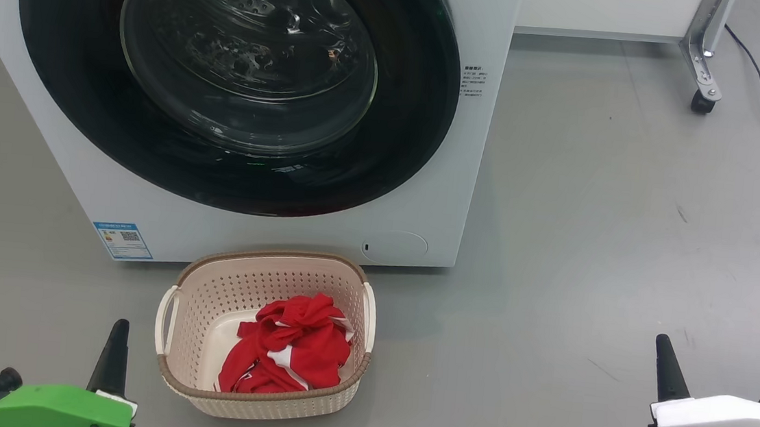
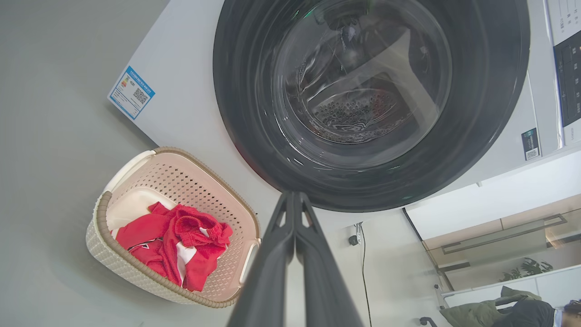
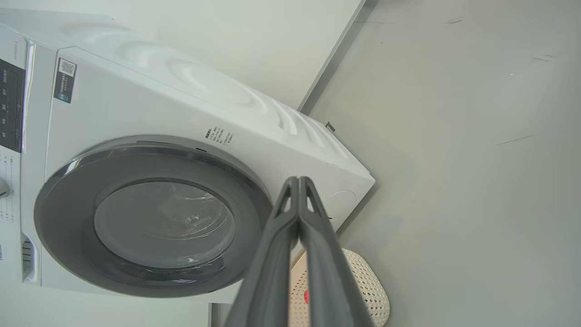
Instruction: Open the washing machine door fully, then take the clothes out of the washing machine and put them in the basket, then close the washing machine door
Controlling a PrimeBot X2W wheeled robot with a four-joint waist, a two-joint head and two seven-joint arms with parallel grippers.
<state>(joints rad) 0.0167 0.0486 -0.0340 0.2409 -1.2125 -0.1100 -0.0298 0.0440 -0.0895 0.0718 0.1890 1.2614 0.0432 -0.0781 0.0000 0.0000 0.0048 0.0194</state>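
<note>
the white front-loading washing machine [image 1: 268,231] stands on the grey floor [image 1: 592,225], with a small blue label at the lower left corner of its front. the washing machine door [image 1: 249,57], round with a wide glossy black rim and a bulging glass window, is shut against the front. the cream basket [image 1: 266,256], brown-rimmed, sits upright on the floor just before the machine, below the door. the clothes [image 1: 292,354], red with white panels, lie crumpled inside it.
</note>
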